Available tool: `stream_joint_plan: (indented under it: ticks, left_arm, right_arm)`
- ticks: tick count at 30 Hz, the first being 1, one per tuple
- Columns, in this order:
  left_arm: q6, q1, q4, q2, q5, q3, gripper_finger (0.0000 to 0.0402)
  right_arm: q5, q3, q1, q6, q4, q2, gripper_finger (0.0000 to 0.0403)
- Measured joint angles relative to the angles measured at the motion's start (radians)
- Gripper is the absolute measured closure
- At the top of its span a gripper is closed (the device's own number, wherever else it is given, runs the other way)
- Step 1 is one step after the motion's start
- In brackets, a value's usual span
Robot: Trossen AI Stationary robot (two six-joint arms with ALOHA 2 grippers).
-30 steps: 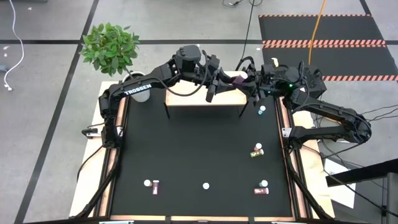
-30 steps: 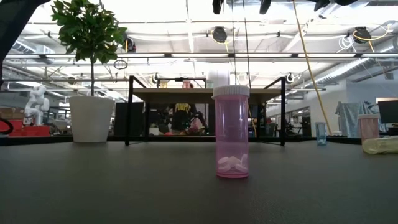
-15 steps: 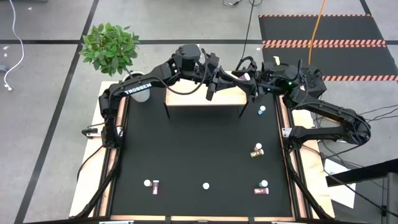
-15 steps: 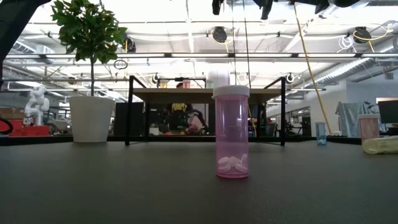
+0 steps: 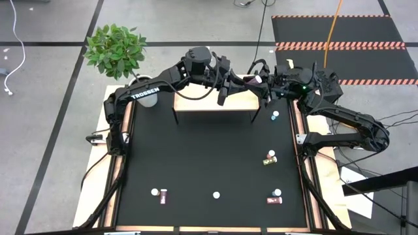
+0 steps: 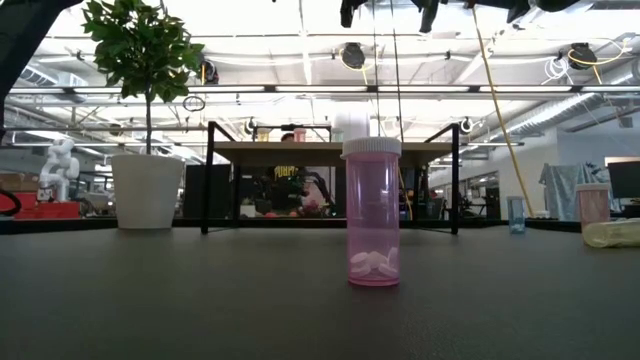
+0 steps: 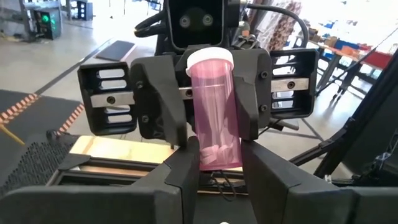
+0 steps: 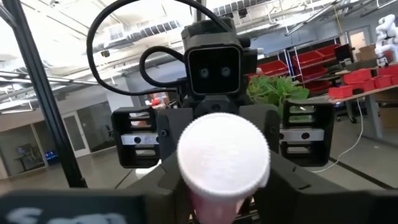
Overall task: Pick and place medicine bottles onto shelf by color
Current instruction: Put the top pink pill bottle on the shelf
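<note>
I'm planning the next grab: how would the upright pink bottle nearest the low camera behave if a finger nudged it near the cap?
The pink bottle stands tall on a narrow base, so a high nudge would probably tip it. It holds only a few pills at the bottom, so it is likely light. Once down, its round body would probably roll.

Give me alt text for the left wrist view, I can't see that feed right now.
A pink medicine bottle with a white cap stands upright between the left claw near the camera and the right claw facing it from the far side, both sets of fingers against its body. White pills lie at its bottom; the wooden shelf shows below.
</note>
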Motion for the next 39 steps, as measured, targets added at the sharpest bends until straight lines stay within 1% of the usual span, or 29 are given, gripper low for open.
stream_joint_plan:
  ticks: [5,13,16,23,26,30,39]
  left_arm:
    - [-0.023,-0.001,-0.005,0.0,-0.023,-0.001,0.0288]
    - [-0.016,-0.003,-0.004,0.0,-0.016,-0.002,0.0285]
    - [-0.02,-0.005,-0.004,0.0,-0.015,-0.002,0.0262]
    - [-0.022,-0.007,-0.003,0.0,-0.011,-0.002,0.0177]
    - [-0.01,-0.008,-0.004,0.0,-0.01,-0.002,0.0163]
    - [-0.008,-0.008,-0.014,0.0,-0.013,-0.003,0.0171]
    - [-0.022,-0.007,-0.046,0.0,-0.073,-0.003,0.0237]
  right_arm:
    - [0.001,0.0,0.0,0.0,-0.01,0.0,0.0281]
    - [0.0,0.0,0.0,0.003,-0.009,0.0,0.0282]
    - [0.0,0.0,0.0,0.004,-0.009,0.0,0.0282]
    - [0.001,0.0,0.0,0.004,-0.013,0.0,0.0282]
    - [-0.017,0.0,0.0,0.009,-0.006,0.008,0.0282]
    - [-0.024,0.0,0.0,0.023,-0.005,0.017,0.0282]
    - [-0.026,0.0,0.0,0.027,-0.011,0.019,0.0282]
